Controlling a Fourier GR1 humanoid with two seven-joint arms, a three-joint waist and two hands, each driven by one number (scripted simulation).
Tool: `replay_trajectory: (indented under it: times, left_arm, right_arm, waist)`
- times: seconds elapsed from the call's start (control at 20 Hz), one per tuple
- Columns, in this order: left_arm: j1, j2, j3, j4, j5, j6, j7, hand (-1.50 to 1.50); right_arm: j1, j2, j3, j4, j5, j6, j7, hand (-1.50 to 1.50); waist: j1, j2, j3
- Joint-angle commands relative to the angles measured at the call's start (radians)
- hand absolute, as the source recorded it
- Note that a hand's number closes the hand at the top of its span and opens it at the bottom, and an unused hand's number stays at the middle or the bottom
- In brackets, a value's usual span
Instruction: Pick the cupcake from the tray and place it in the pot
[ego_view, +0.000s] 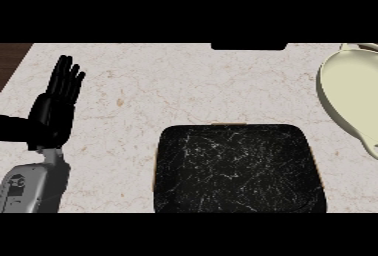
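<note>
One robot hand shows, the left one, at the view's left side above the table, fingers straight and together, pointing up, holding nothing. To its right and a little nearer the lower edge lies the tray, black with white marbling; its near part is cut off by that edge and no cupcake can be seen on it. Farther right of the robot hand, at the view's right edge, sits the pale pot, partly cut off; what shows of its inside holds nothing. The right robot hand is out of view.

Pot cut by right edge; tray by bottom.
</note>
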Motion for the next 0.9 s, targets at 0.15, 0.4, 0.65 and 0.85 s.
replay_trajectory:
  times: [0.15,0.4,0.65,0.85]
  left_arm:
    - [-0.074,0.007,0.022,0.062,0.01,-0.006,0.007,0.0]
    - [-0.044,-0.011,-0.019,-0.002,-0.014,0.005,0.032,0.0]
    - [-0.04,-0.019,-0.005,0.033,-0.013,0.008,-0.003,0.0]
    - [-0.003,-0.002,0.007,0.013,-0.007,-0.009,-0.005,0.0]
  right_arm:
    - [-0.143,-0.066,0.002,0.455,0.038,-0.201,-0.198,1.5]
    - [-0.239,-0.12,0.071,0.64,0.114,-0.132,-0.144,1.5]
    - [-0.302,-0.129,0.054,0.769,0.065,0.033,-0.152,-1.5]
    - [-0.291,-0.128,0.063,0.806,0.051,0.053,-0.298,-1.5]
  waist:
    - [0.01,0.007,0.001]
    - [0.024,0.009,0.002]
    - [0.023,0.01,0.002]
    - [0.012,0.003,0.001]
